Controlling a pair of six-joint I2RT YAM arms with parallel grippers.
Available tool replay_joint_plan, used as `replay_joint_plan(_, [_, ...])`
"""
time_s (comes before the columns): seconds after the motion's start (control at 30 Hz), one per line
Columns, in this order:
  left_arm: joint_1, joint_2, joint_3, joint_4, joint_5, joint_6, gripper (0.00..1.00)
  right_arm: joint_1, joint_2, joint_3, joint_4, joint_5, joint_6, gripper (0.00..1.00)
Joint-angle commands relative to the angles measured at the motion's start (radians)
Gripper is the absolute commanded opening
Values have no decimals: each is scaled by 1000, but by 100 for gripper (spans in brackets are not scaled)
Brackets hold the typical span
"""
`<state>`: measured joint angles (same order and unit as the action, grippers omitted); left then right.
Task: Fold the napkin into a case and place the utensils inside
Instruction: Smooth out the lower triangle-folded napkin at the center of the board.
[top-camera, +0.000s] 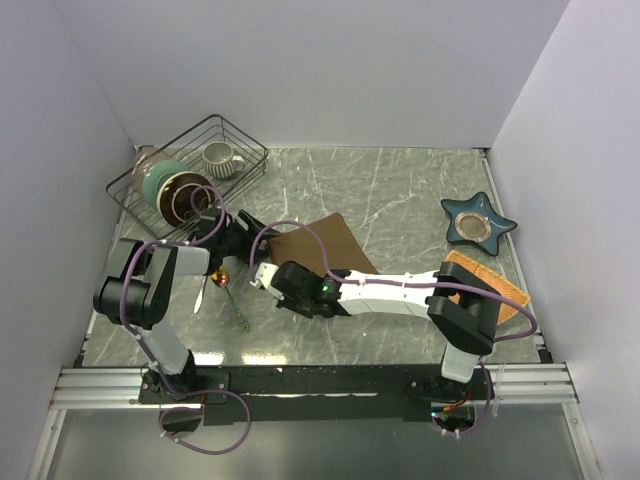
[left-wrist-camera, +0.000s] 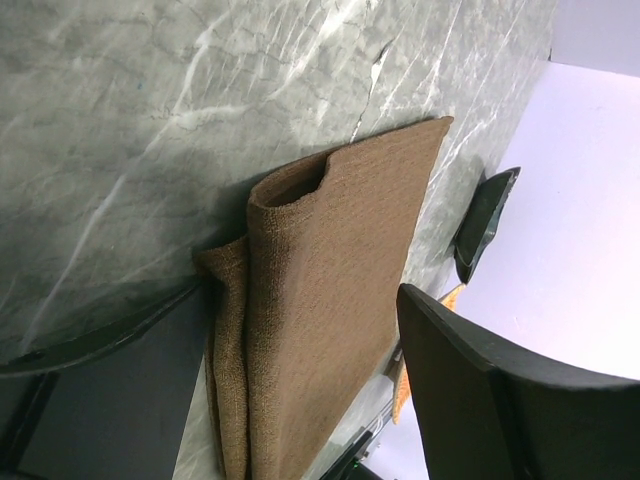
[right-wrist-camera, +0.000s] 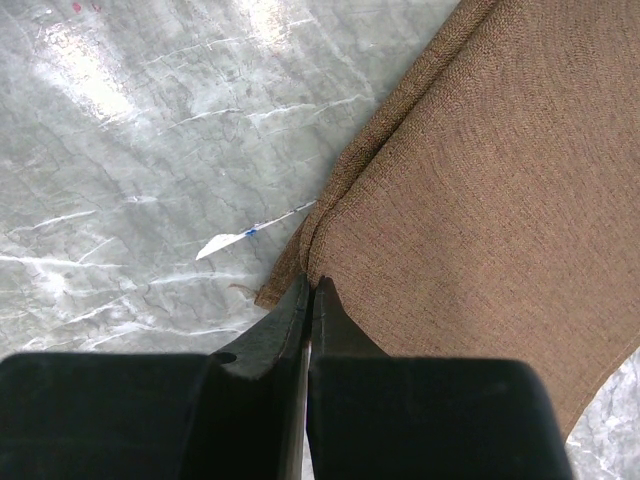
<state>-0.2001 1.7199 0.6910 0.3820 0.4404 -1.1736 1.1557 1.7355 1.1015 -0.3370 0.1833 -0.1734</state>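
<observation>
The dark-brown napkin (top-camera: 322, 243) lies folded in the middle of the table. In the left wrist view it (left-wrist-camera: 330, 300) shows a pocket-like opening at its far end. My left gripper (top-camera: 240, 232) is open, and its fingers straddle the napkin's left fold (left-wrist-camera: 300, 300). My right gripper (top-camera: 272, 278) reaches across from the right and is shut on the napkin's near corner edge (right-wrist-camera: 312, 285). The utensils lie left of the napkin: a spoon with a gold bowl (top-camera: 222, 277), and a pale piece (top-camera: 202, 293).
A black wire basket (top-camera: 250, 150) at the back left holds a mug (top-camera: 218, 157) and bowls (top-camera: 175, 192). A blue star-shaped dish (top-camera: 478, 221) sits at the right. An orange woven mat (top-camera: 505, 290) lies under the right arm.
</observation>
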Motion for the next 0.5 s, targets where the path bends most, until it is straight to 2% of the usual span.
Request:
replay_joint_plan(0.0, [-9, 20, 36, 29, -3, -8, 79, -4, -56, 6, 7, 13, 3, 0])
replay_joint_plan(0.47, [-9, -26, 41, -94, -95, 37, 72, -7, -64, -42, -10, 36, 18, 0])
